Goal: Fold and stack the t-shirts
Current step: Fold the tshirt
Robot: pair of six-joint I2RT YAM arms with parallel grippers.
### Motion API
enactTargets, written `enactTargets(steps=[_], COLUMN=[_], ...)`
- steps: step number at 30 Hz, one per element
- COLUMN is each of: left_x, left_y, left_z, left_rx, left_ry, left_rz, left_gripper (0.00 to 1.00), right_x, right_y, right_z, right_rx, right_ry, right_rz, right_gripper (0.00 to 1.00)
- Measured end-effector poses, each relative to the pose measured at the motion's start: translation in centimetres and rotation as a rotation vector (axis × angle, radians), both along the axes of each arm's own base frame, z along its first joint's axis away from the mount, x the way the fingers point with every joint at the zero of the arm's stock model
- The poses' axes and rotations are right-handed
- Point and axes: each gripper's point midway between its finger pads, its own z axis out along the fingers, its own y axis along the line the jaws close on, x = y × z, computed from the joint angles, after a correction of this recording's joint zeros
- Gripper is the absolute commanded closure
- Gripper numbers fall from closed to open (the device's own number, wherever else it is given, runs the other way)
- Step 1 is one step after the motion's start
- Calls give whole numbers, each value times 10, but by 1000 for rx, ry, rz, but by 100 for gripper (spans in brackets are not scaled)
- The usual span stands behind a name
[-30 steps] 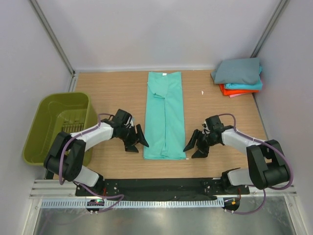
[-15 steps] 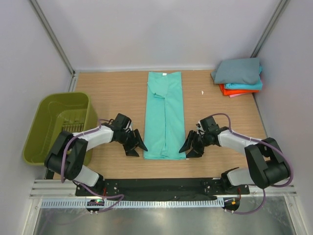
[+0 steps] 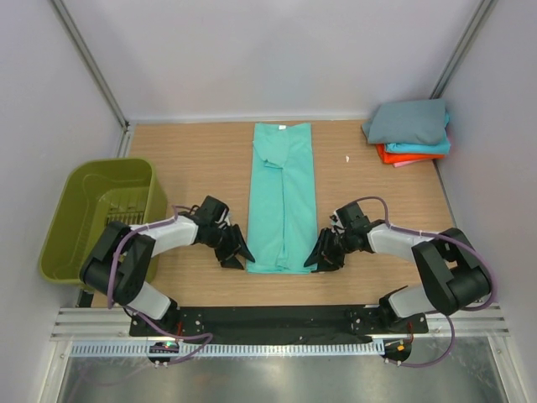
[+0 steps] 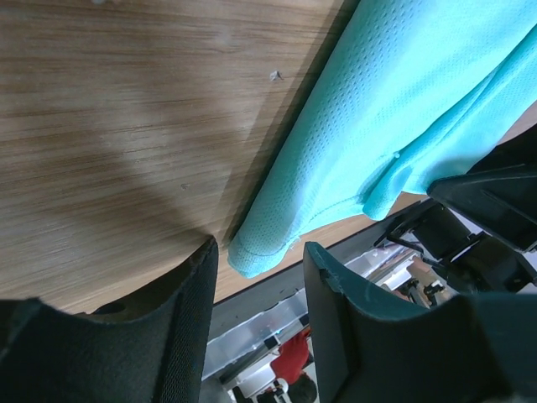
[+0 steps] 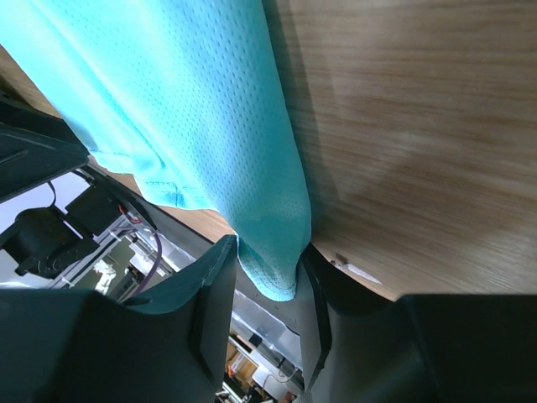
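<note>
2 near corners of the mint t-shirt [image 3: 284, 193] sit between jaws, left gripper [image 4: 256, 256] gaping, right gripper [image 5: 267, 256] narrow with hold uncertain, likely to fold hem toward collar.

t-shirt [image 3: 283, 197]: mint green | stack [image 3: 409, 124]: grey, cyan, orange-red | basket [image 3: 75, 210]: olive | table [image 3: 193, 159]: wood-grain

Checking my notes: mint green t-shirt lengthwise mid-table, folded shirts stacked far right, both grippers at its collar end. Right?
Not quite: the left gripper and right gripper are at the near hem corners of the mint green t-shirt, not its collar end, as the top external view shows. The stack of folded shirts at far right is as stated.
</note>
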Motion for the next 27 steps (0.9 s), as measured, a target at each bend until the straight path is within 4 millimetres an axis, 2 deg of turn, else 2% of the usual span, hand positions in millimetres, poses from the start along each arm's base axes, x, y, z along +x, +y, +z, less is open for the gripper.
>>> enactTargets(steps=[7,8,10,12,14,19,21,23,27], left_x=[-2,-2,-3,-5,-5,-2,4,18,65], left_y=[0,0,-1,-1,-3,-4,-5,-8,-16], left_z=[-3,-4,-5,-7,-8,-6,0,14,53], left_rx=[-3,-4,-3,0,-4,-12,-18,-35,-86], left_ry=[7,11,16,20,21,-7,-29,-76,-217], left_rz=[4,3,1,-4,-6,-20,-29,-41,-34], left_gripper=[61,67,79,81,100,100,100,100,100], right_x=[0,0,0,-1,-1,3,12,31,78], right_y=[1,1,0,0,-1,-3,-4,-4,0], right_z=[-2,-2,-3,-4,-4,-2,7,21,63], right_rx=[7,7,7,4,-1,-13,-11,-7,21], right_ry=[-2,0,-3,-2,0,-9,-34,-75,-220], right_rz=[-7,-7,-6,-9,-13,-14,-12,-15,-6], right_gripper=[66,67,86,98,99,99,98,99,98])
